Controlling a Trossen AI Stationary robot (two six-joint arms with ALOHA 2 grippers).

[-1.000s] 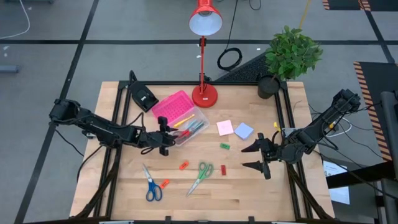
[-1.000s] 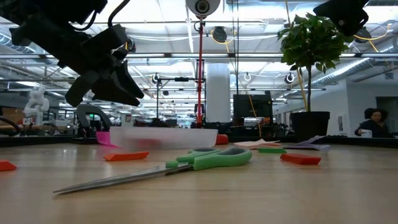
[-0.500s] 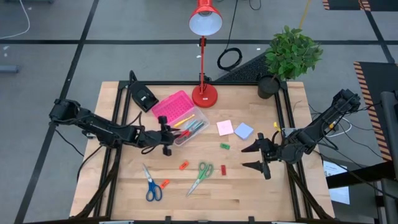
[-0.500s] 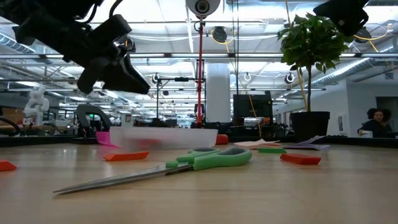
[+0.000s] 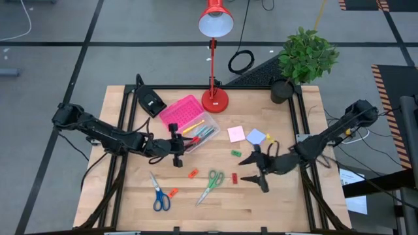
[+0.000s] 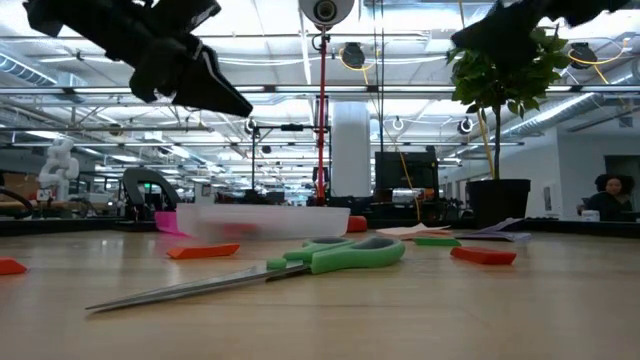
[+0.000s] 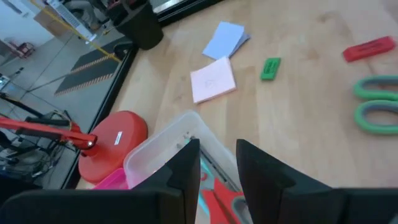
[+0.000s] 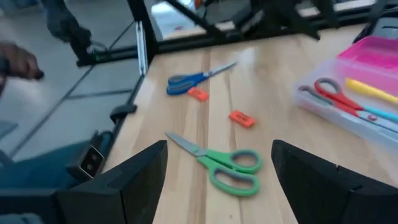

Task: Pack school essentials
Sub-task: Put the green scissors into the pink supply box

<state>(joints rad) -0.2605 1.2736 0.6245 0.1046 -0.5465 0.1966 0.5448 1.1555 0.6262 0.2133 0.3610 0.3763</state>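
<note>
A pale wooden plank table (image 5: pixel 130 202) with a black metal frame is seen from above. No readable writing or brand mark is found on anything.

At about ten o'clock from the table's middle, a clear plastic box with a pink ribbed lid (image 5: pixel 181 112) lies open; red-handled scissors (image 8: pixel 336 98), a yellow pen and other thin pens are seen inside it. The left gripper (image 5: pixel 175 152) is held in the air just beside the box's near edge, its two dark fingers (image 7: pixel 186 168) parted by a narrow gap and nothing gripped between them.

The right gripper (image 5: pixel 253 171) is held above the table at about four o'clock from the middle, its fingers spread wide and empty.

Loose on the wood lie the smooth, glossy green-handled scissors (image 5: pixel 211 183) at six o'clock, with a small orange eraser (image 5: pixel 193 173) just beside them and a small red eraser (image 5: pixel 234 177) on their other side. Blue-handled scissors (image 5: pixel 159 194) and another orange eraser (image 5: pixel 172 192) lie at seven o'clock. A small green eraser (image 5: pixel 236 153), a square pink sticky-note pad (image 5: pixel 236 134) and a square pale-blue sticky-note pad (image 5: pixel 256 137) lie at two o'clock.

A red desk lamp with a round base (image 5: pixel 215 99), a potted green plant (image 5: pixel 305 57) and a black wedge-shaped device (image 5: pixel 149 100) stand along the far edge.
</note>
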